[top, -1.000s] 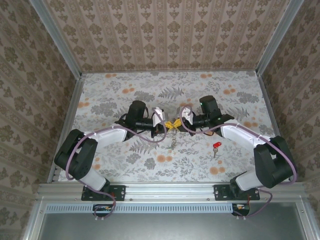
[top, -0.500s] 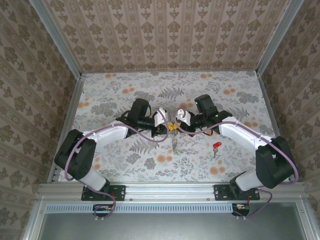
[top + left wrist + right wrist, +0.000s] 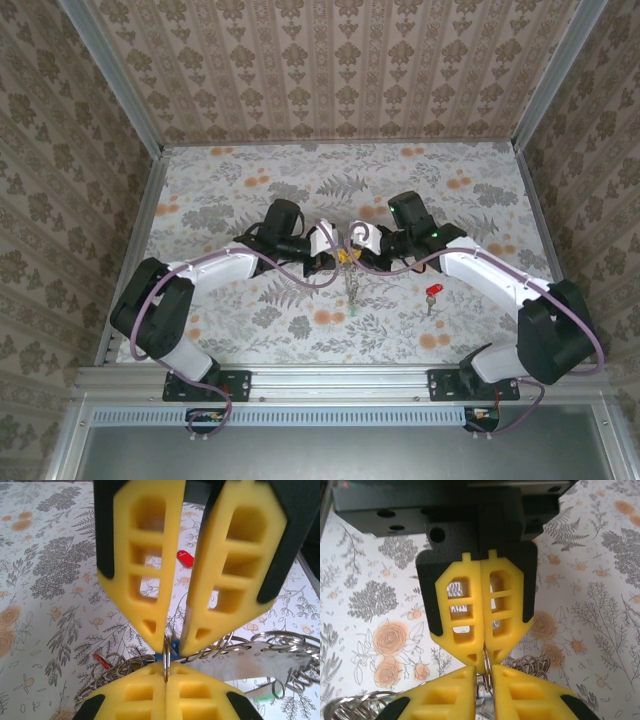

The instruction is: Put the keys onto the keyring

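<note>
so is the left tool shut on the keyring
shut on the keyring: the left tool's yellow fingers meet, a thin loop pinched between them

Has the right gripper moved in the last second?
Yes. In the top view the right gripper turned a little, while the red key stayed put.

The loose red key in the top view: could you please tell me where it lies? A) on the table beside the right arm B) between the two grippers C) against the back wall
A: the red key lies on the table close beside the right arm.
</note>
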Motion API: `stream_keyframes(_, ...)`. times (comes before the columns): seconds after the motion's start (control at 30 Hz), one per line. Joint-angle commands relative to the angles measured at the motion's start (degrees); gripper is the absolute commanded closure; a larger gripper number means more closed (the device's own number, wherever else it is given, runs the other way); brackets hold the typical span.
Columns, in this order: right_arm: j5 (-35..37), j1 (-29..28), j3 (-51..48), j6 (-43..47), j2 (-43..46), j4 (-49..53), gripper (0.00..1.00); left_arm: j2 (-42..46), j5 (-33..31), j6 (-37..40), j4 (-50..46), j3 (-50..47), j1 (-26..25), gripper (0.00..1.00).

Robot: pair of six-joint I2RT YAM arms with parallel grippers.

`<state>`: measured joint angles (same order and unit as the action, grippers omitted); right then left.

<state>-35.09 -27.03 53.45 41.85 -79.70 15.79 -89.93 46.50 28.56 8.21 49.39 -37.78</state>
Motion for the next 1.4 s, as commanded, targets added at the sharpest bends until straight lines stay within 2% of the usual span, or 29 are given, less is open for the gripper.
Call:
stream_keyframes(0.0,-6.2,1.4,-2.8,-2.0,1.4,-4.2,0.81,1.2,2.8,-4.1,8.9,-1.9,0.9,1.00)
stream_keyframes(0.17,-8.7,2.7,-4.3,-3.5,0.4,-7.0,0.80,0.9,4.7,-6.7,13.4,-2.8,1.4,1.00)
stream_keyframes(0.53,-9.3,3.8,-5.7,-6.7,-2.6,-15.1,0.79,0.3,7.2,-7.2,13.1,-2.1,1.5,1.00)
stream_keyframes(0.93,-7.6,5.8,-5.6,-2.5,4.9,-6.9,0.78,1.2,3.7,-5.8,12.4,-2.8,1.9,1.00)
stream_keyframes(1.37,-10.0,5.8,-2.3,-1.8,0.4,-9.4,0.78,1.8,5.7,-5.8,11.2,-2.3,1.9,1.00)
